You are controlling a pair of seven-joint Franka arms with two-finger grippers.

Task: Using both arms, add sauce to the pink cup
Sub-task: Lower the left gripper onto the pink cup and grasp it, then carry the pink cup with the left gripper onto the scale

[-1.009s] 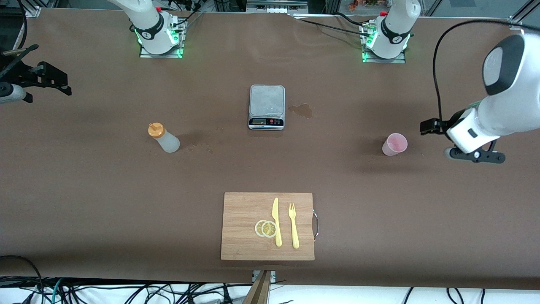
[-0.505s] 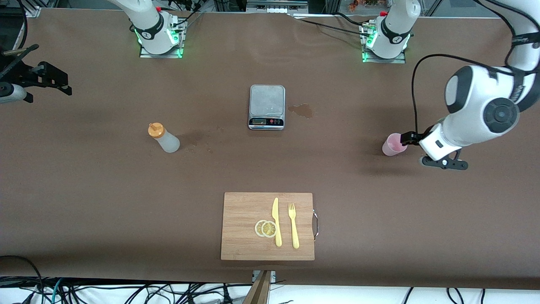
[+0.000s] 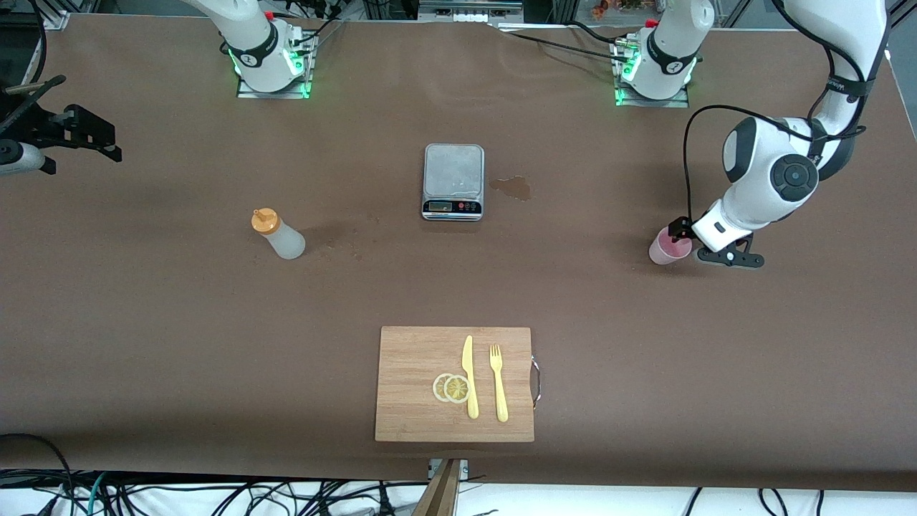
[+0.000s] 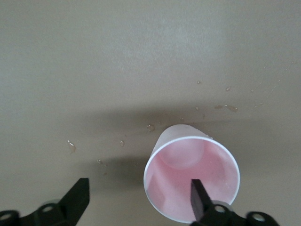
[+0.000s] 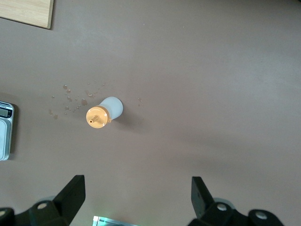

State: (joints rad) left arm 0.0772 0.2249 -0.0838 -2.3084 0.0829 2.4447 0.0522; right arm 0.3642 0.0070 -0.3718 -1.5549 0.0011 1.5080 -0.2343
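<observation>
Nearest the front camera, a wooden cutting board [image 3: 454, 383] is seen lying on the brown tabletop [image 3: 179, 344]; on it are laid two lemon slices [image 3: 451, 388], a yellow knife [image 3: 469, 375] and a yellow fork [image 3: 498, 382], the knife between the slices and the fork.

Farther up, the pink cup [image 3: 669, 247] is found standing upright toward the left arm's end of the tabletop; in the left wrist view its open mouth [image 4: 192, 179] is seen from above, and small droplets [image 4: 150, 127] are scattered on the tabletop beside it. The left gripper [image 3: 689, 239] is placed just over the cup's rim; its fingers are spread wide in the left wrist view, one finger [image 4: 199, 197] being over the cup's mouth and the other [image 4: 77, 197] over bare tabletop, and nothing is gripped; whether the cup is touched cannot be told.

The sauce [image 3: 277, 234] is set upright toward the right arm's end, well apart from the cup, about level with it; in the right wrist view its orange cap [image 5: 96, 117] is seen from above, with droplets [image 5: 70, 100] near it.

Farther still, a kitchen scale [image 3: 453, 181] stands between the two, with a wet stain [image 3: 512, 188] just beside it.

The right gripper [image 5: 136, 200] is held high over the tabletop by the waiting arm, its fingers wide apart and empty.
</observation>
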